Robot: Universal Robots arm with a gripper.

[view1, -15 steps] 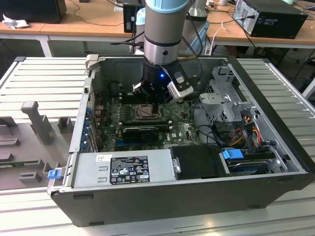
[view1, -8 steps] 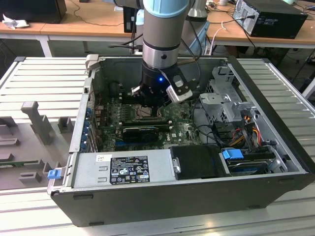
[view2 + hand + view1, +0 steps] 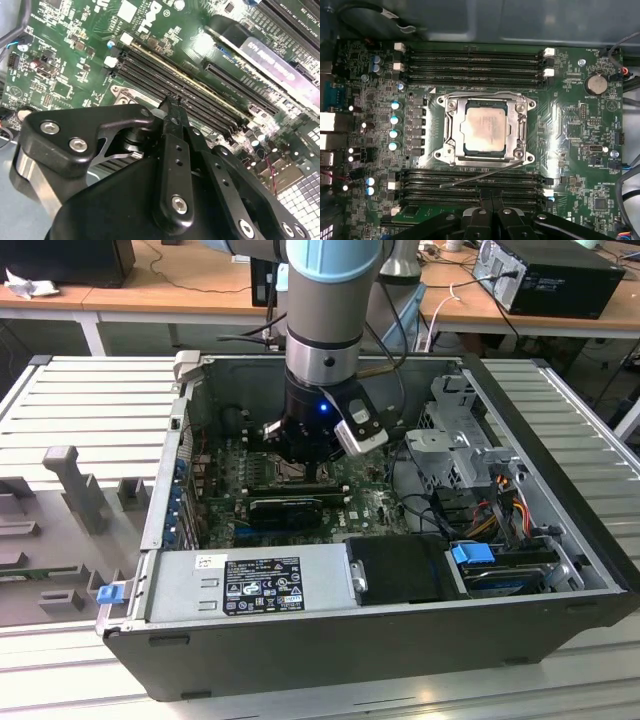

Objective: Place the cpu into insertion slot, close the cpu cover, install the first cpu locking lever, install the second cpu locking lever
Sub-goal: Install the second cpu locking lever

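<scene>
Fingers point(image 3: 490, 197) pressed together, empty, over memory slots point(image 3: 472, 182) beside cpu cover point(image 3: 485, 127).

Behind your ribbed grey table point(image 3: 560, 400), wooden desks point(image 3: 140, 290) with cables point(image 3: 190, 260) and a black box point(image 3: 550, 275).

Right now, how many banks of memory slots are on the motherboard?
2: one bank on the insertion slot's far side from the gripper, the other bank between it and the gripper. More may be hidden.
</scene>
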